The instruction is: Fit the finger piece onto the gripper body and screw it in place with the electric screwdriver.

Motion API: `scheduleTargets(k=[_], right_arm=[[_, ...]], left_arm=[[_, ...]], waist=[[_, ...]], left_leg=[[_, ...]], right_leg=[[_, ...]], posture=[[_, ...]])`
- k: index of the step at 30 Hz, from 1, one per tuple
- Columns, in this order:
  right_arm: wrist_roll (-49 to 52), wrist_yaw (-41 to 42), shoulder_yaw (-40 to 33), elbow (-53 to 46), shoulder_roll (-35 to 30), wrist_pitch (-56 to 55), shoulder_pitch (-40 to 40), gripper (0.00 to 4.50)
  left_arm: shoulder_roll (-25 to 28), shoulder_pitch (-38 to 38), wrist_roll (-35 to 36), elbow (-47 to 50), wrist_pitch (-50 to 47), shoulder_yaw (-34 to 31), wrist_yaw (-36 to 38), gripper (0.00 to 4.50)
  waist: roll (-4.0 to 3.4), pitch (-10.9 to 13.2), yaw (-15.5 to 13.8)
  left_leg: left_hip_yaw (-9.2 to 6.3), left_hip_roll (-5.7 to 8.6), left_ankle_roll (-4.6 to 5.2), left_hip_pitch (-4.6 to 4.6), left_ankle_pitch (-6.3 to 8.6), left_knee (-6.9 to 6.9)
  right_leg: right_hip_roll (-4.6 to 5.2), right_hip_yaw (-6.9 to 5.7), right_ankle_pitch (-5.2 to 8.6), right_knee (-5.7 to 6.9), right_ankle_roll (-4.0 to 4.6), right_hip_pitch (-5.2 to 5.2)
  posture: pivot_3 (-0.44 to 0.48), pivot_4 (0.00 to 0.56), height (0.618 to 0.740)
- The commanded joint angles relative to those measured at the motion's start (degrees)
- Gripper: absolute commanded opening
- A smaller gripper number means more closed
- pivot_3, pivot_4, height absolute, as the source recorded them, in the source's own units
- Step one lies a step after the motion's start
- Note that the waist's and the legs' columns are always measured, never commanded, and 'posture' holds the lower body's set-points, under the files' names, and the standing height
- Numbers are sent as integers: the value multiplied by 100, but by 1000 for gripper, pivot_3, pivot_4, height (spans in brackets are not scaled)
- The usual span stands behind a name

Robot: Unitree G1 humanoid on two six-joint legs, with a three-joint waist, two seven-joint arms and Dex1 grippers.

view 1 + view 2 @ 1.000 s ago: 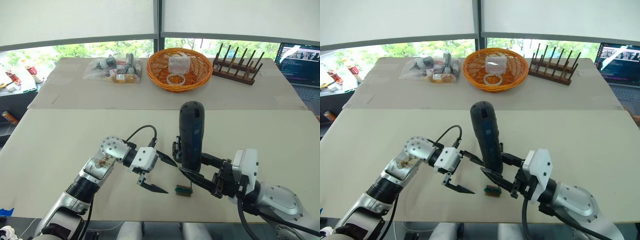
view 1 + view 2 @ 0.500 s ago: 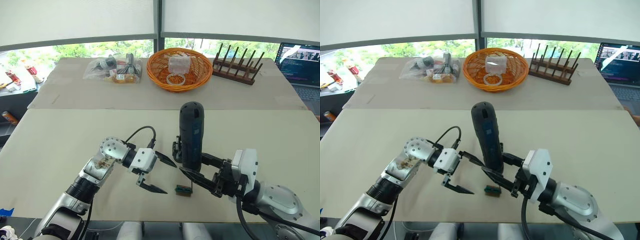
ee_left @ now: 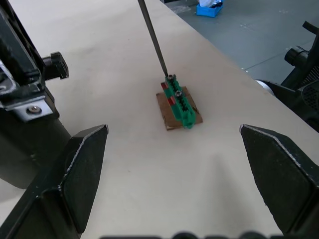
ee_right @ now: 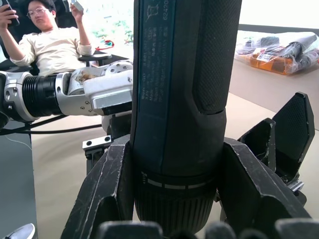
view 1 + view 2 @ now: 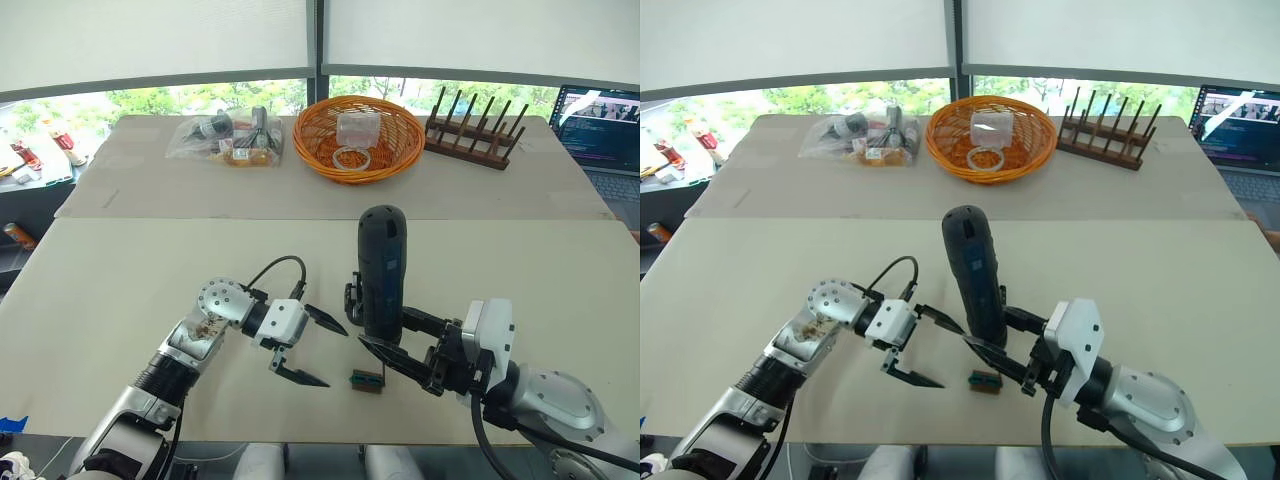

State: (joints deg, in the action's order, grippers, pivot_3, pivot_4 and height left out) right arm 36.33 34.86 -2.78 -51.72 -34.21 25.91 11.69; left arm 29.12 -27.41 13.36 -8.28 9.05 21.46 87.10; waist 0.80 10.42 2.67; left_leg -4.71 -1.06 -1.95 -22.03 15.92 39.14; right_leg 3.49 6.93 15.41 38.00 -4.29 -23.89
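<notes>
The left arm is a silver metal tube with a black ribbed collar, ending in a round silver joint dotted with small screws. A black cable loops from that joint to a white boxy wrist block. The left pincer (image 5: 308, 347) has two black, flat, pointed fingers (image 3: 82, 172) with bevelled edges. The right arm is smooth silver-grey with a white block at the wrist and a black cable beneath it. The right pincer (image 5: 392, 343) carries matching black tapered fingers (image 4: 104, 191) on a black hinged frame.
</notes>
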Motion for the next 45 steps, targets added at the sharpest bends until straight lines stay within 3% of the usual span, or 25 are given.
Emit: scheduleTargets(k=[1,25,45], right_arm=[[133,1,-26,-330,48,-208,-89,1934],[151,29,45,-346,14,-205,25,1934],[-392,192,126,-199,22,-444,1,1934]], left_arm=[[-17,22,-25,-44,203,15,42,4500],[-80,83,-109,-472,675,20,99,4500],[-111,99,-106,-375,607,12,87,4500]], waist=[[0,0,1],[0,0,3],[0,0,3]], left_leg=[[0,0,0,0,0,0],[0,0,0,0,0,0],[0,0,0,0,0,0]], right_leg=[[0,0,0,0,0,0],[0,0,0,0,0,0],[0,0,0,1,0,0]], posture=[[0,150,740],[0,150,740],[0,150,740]])
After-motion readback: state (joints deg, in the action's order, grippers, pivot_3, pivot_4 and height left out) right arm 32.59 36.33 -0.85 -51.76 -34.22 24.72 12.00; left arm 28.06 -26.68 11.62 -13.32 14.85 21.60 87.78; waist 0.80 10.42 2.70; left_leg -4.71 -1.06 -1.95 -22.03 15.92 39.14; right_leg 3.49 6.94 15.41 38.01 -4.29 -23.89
